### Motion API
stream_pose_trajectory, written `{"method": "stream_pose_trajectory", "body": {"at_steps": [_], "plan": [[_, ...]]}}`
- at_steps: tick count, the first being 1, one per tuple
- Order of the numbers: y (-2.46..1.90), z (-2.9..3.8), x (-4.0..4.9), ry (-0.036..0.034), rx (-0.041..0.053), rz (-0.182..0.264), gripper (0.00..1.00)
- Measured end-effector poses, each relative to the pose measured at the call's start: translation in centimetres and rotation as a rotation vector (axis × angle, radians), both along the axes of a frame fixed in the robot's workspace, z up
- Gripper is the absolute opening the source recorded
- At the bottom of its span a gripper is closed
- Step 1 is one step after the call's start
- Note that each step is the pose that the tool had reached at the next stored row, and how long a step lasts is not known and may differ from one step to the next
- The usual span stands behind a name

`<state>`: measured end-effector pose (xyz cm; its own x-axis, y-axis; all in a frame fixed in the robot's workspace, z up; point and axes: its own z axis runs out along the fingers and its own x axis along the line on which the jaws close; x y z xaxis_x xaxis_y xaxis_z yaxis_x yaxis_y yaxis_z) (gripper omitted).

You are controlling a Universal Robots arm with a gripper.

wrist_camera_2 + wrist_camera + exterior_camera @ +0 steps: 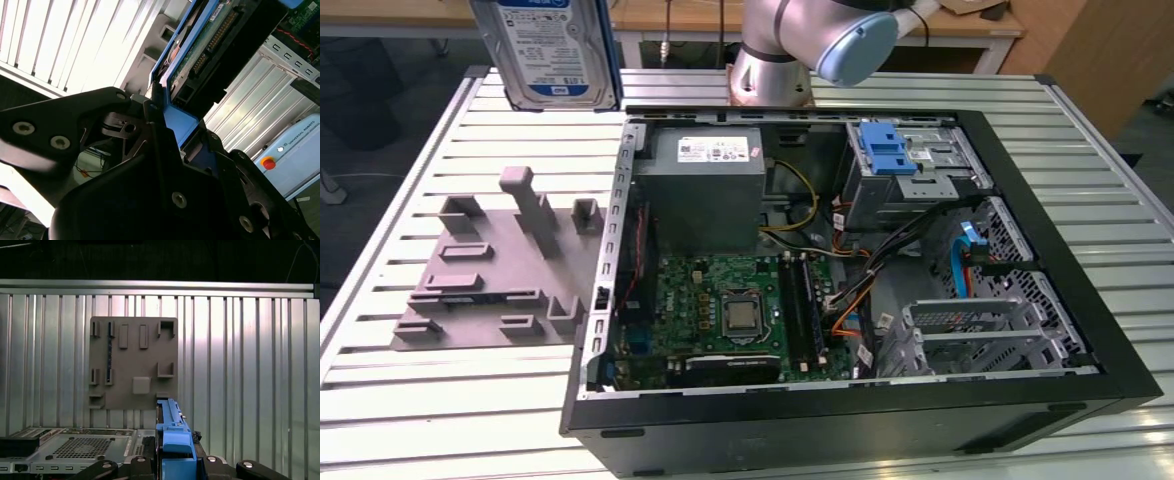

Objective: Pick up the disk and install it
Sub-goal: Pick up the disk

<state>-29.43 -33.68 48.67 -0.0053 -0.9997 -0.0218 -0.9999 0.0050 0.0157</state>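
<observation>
The disk (pixel 547 50) hangs upright in the air above the far left of the table in the exterior view, its white-and-blue label facing the camera inside the blue carrier. In both wrist views my gripper (pixel 175 460) (pixel 170 120) is shut on the disk's blue carrier edge (pixel 175 432), with a black finger (pixel 102 470) on either side. The second wrist view shows the disk's underside circuit board (pixel 205 45) sticking out beyond the fingers. The disk is well above the grey fixture plate (pixel 132 362) and outside the computer case.
An open black computer case (pixel 1067 280) lies on the slatted metal table (pixel 427 400), holding a grey power supply (pixel 707 190), a motherboard (pixel 734 310) and a drive cage with a blue latch (pixel 887 150). The grey fixture plate (pixel 494 270) lies on the exterior view's left. The arm's base (pixel 774 60) stands behind the case.
</observation>
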Motion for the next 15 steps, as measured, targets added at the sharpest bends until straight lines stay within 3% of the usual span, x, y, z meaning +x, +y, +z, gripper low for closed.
{"method": "stream_pose_trajectory", "body": {"at_steps": [3, 15], "plan": [[-0.29, 0.00, 0.00, 0.0001, 0.0000, 0.000, 0.37], [-0.42, 0.00, 0.25, 0.0001, -0.0001, 0.000, 0.37]]}}
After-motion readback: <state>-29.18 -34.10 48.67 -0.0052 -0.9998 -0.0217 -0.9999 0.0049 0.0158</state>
